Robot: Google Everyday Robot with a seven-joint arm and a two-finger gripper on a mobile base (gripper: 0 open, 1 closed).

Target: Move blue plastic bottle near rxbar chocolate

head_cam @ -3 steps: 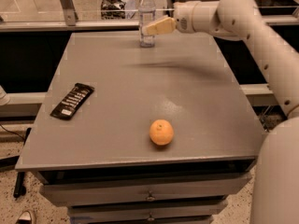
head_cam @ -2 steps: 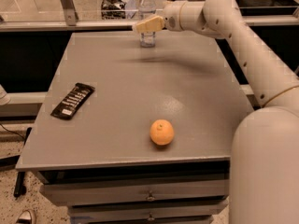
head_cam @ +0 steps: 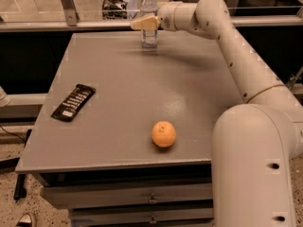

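Observation:
The blue plastic bottle (head_cam: 149, 38) stands upright at the far edge of the grey table (head_cam: 142, 84), white cap on top. My gripper (head_cam: 143, 22) reaches in from the right and sits at the bottle's middle, overlapping it at label height. The rxbar chocolate (head_cam: 73, 102), in a black wrapper with white lettering, lies flat near the table's left edge, far from the bottle.
A round orange (head_cam: 164, 134) sits near the table's front edge, right of centre. My white arm (head_cam: 246, 65) runs along the table's right side. Drawers (head_cam: 151, 200) are below the table top. A glass partition stands behind the far edge.
My gripper has moved left along the far edge, from just right of the bottle to across its middle. The bottle, bar and orange have not moved.

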